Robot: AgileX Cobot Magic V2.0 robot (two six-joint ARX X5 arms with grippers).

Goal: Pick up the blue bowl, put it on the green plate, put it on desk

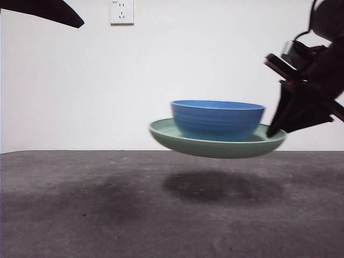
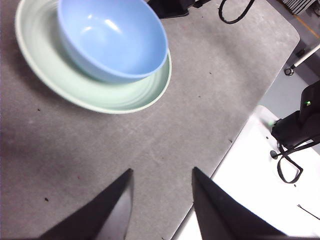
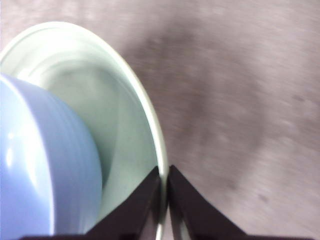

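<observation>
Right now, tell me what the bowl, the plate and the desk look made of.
The blue bowl: probably plastic or melamine, semi-gloss; soft highlights inside, faint ridges outside. The green plate, gripped at its rim by the right gripper and held above the desk: likely the same smooth moulded material with a mild sheen. The desk: a matte, rough, speckled grey surface, perhaps a mat or textured laminate.

A: Where does the front view look from?
B: Low, level across the tabletop (image 1: 80,215), near the green plate (image 1: 215,146).
A: And the wrist views?
B: Left looks down on the plate (image 2: 100,95) from higher; right sits against its rim (image 3: 150,125). All three share it.
</observation>
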